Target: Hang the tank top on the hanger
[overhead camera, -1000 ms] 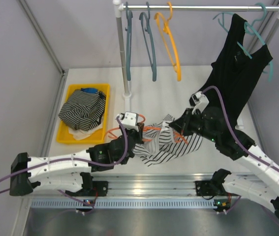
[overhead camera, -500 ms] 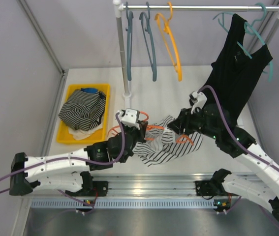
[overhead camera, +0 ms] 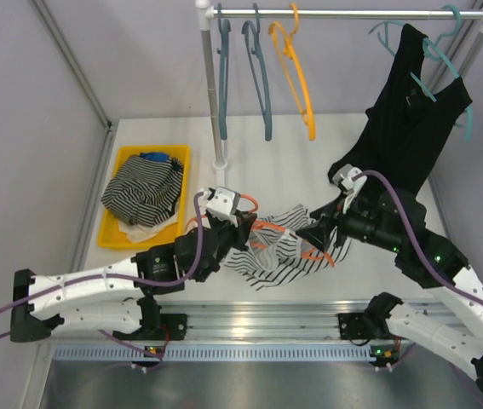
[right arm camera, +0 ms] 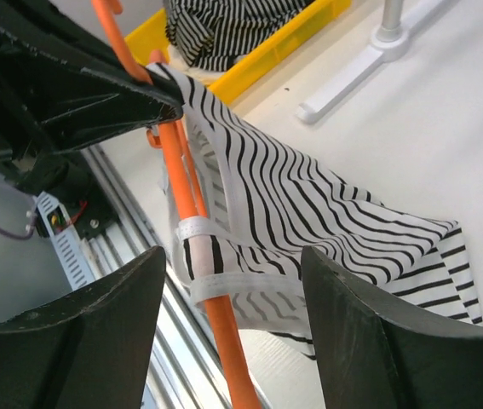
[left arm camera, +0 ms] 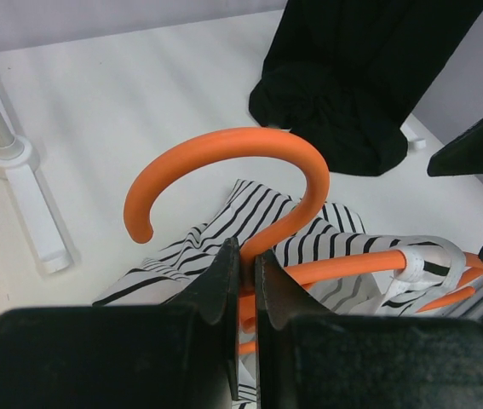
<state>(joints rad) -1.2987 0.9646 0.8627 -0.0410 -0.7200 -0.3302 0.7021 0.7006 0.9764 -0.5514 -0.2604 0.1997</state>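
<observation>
My left gripper [left arm camera: 243,260] is shut on the neck of the red-orange hanger [left arm camera: 250,141], just below its hook, and holds it above the table [overhead camera: 267,170]. The striped tank top [overhead camera: 279,251] drapes over the hanger's frame and trails onto the table. One white-edged strap [right arm camera: 203,256] is looped around a hanger arm [right arm camera: 177,170]. My right gripper [right arm camera: 234,264] stands open just short of that strap, with the fingers either side of it and not touching. From above, the left gripper [overhead camera: 239,223] and right gripper [overhead camera: 313,232] face each other across the garment.
A yellow tray [overhead camera: 109,228] at the left holds a darker striped garment [overhead camera: 139,192]. The rail [overhead camera: 343,13] at the back carries two teal hangers [overhead camera: 258,77], an orange hanger [overhead camera: 296,77] and a black top [overhead camera: 411,128]. The rack's post foot [overhead camera: 220,166] stands behind the left gripper.
My right gripper has opened, let go of the strap and drawn back to the right. The strap stays looped on the hanger arm. The left gripper keeps its hold.
</observation>
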